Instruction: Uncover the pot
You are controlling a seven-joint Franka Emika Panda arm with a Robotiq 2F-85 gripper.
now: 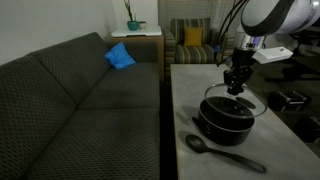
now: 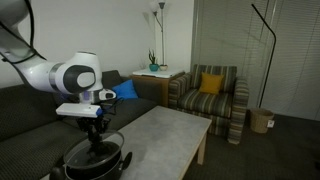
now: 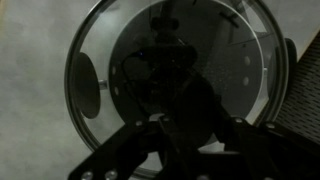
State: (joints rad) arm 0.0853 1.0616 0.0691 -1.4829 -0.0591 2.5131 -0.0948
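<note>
The wide black pot [image 1: 224, 130] stands on the pale table [image 1: 190, 90], with a side handle showing in the wrist view [image 3: 92, 86]. The round glass lid [image 1: 245, 103] hovers just above it, slightly tilted. My gripper [image 1: 237, 85] comes down from above and is shut on the lid's dark knob. In the wrist view the glass lid [image 3: 110, 40] fills the picture and the knob sits dark between my fingers [image 3: 190, 120]. In an exterior view my gripper [image 2: 97, 137] is over the lid [image 2: 75, 152] and the pot [image 2: 120, 160].
A long black spoon [image 1: 220, 153] lies on the table in front of the pot. A dark sofa [image 1: 80, 100] with a blue cushion [image 1: 120, 56] runs along the table. A striped armchair [image 2: 208, 95], a floor lamp [image 2: 160, 20] and a side table with a plant [image 1: 133, 25] stand beyond.
</note>
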